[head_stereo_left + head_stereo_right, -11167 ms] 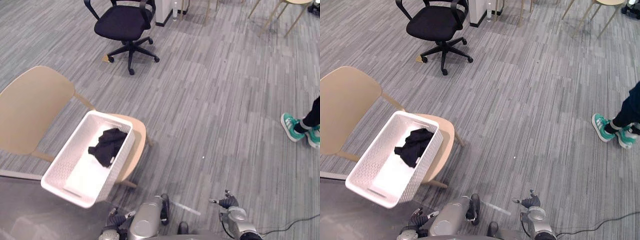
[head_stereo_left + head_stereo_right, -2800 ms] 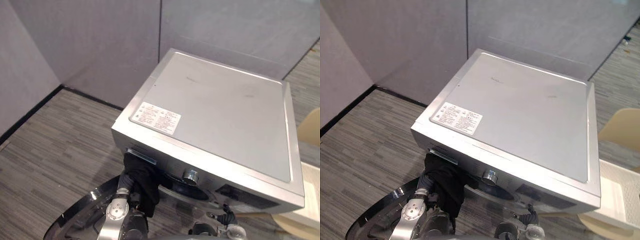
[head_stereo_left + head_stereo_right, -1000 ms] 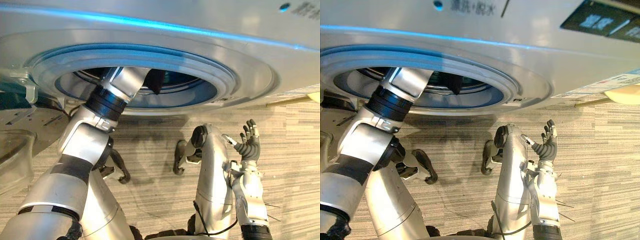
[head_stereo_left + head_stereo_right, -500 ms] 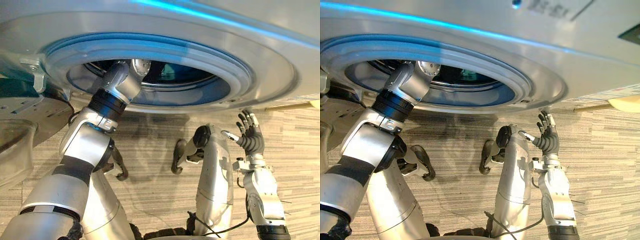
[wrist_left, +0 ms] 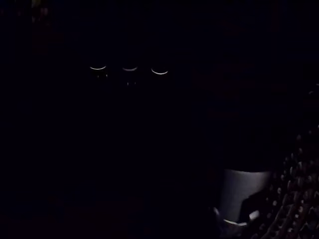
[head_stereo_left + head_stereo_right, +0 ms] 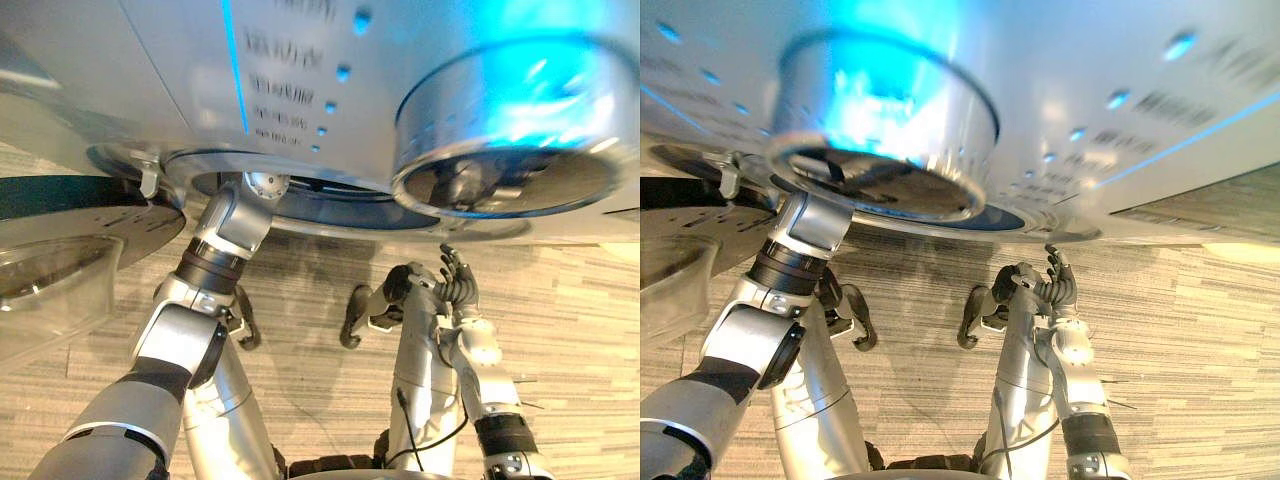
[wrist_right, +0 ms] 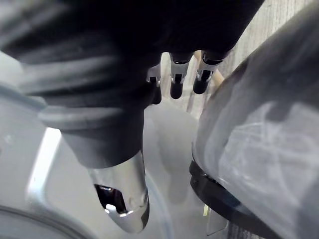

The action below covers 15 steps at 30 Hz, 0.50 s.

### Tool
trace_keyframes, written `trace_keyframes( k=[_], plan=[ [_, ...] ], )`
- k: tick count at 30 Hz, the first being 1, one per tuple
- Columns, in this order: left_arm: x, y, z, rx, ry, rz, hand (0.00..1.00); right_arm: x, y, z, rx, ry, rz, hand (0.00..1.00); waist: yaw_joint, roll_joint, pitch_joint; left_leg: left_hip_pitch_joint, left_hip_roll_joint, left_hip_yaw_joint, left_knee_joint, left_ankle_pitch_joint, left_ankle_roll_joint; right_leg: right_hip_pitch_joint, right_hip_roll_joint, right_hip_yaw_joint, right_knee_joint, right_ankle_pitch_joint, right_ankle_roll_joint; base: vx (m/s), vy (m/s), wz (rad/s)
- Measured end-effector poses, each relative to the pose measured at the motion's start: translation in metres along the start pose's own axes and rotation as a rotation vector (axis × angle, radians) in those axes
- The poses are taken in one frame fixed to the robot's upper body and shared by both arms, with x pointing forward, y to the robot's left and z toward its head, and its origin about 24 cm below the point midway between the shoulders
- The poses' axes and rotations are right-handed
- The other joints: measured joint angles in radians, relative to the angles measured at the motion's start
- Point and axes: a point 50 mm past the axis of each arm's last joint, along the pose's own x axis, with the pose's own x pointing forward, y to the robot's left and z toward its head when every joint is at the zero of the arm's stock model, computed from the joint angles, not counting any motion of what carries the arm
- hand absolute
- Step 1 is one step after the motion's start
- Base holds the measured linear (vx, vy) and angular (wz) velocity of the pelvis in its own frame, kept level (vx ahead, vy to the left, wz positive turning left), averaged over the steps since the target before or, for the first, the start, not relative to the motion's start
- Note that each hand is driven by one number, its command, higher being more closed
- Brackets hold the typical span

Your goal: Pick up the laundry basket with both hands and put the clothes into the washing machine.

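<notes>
- Looking down at the front of the silver front-loading washing machine [image 6: 150, 70] from above. There's a glowing blue strip and a row of little lights on its front panel, and a big round silver dial [image 6: 510, 130] sticks out of it.
- The machine's round glass door with the dark rim [image 6: 60, 260] is swung open, off to the machine's side on the robot's left.
- The silver-grey left arm [image 6: 225, 225] reaches into the machine's round door opening [image 6: 330, 205], so the left hand [image 5: 243, 196] is inside the drum.
- It's nearly pitch black in there. All I get is a bit of silver from the hand and a few glints, so I can't tell if its fingers are curled or straight, or whether they've got anything.
- Same goes for the clothes: too dark inside the machine to say where they are.
- The right hand [image 6: 458, 285] is held up near the machine's lower front, on the robot's right of the door opening. Its fingers are loosely bent and relaxed, with nothing in them. I can't tell if it's touching the machine.
- Grey striped carpet floor [image 6: 570, 330] below the machine.
</notes>
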Motion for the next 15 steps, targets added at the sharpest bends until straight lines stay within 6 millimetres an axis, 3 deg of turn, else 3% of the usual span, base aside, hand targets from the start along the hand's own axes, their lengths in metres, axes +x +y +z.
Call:
trace_keyframes(
  k=[2, 4, 7, 11, 15],
  plan=[
    [-0.009, 0.0, -0.001, 0.022, -0.008, 0.026, 0.0, -0.001, 0.003, -0.005, 0.006, 0.019, -0.006, 0.0, 0.005, 0.004, -0.005, 0.027, -0.001, 0.005, -0.034, 0.01, -0.009, 0.027, -0.002, -0.01, -0.029, 0.003, -0.006, 0.03, -0.072, 0.07],
    [-0.022, -0.007, -0.007, 0.05, 0.01, 0.044, 0.0, -0.003, 0.001, -0.012, -0.007, 0.05, -0.015, 0.0, 0.02, 0.038, -0.045, 0.034, 0.0, 0.005, -0.068, 0.017, -0.012, 0.039, 0.002, -0.03, -0.067, 0.012, -0.019, 0.04, -0.062, -0.05],
    [-0.033, -0.015, -0.015, 0.048, 0.061, 0.03, 0.0, -0.005, 0.0, -0.017, -0.011, 0.068, -0.028, 0.0, 0.024, 0.058, -0.069, 0.052, -0.001, 0.011, -0.092, 0.023, -0.022, 0.051, 0.004, -0.033, -0.083, 0.012, -0.02, 0.03, -0.076, 0.01],
    [-0.053, -0.02, -0.031, -0.113, 0.21, 0.067, 0.0, -0.009, 0.006, -0.022, -0.043, 0.083, -0.009, 0.0, 0.025, 0.059, -0.07, 0.104, 0.003, 0.013, -0.133, 0.031, -0.033, 0.098, 0.015, -0.044, -0.116, 0.013, -0.021, 0.01, -0.093, 0.0],
    [-0.089, -0.037, -0.05, -0.2, 0.356, 0.011, 0.0, -0.019, 0.008, -0.037, -0.056, 0.137, -0.005, 0.0, 0.024, 0.06, -0.077, 0.203, 0.003, 0.029, -0.212, 0.045, -0.046, 0.193, 0.021, -0.064, -0.189, 0.018, -0.027, 0.04, -0.092, 0.03]
  ],
)
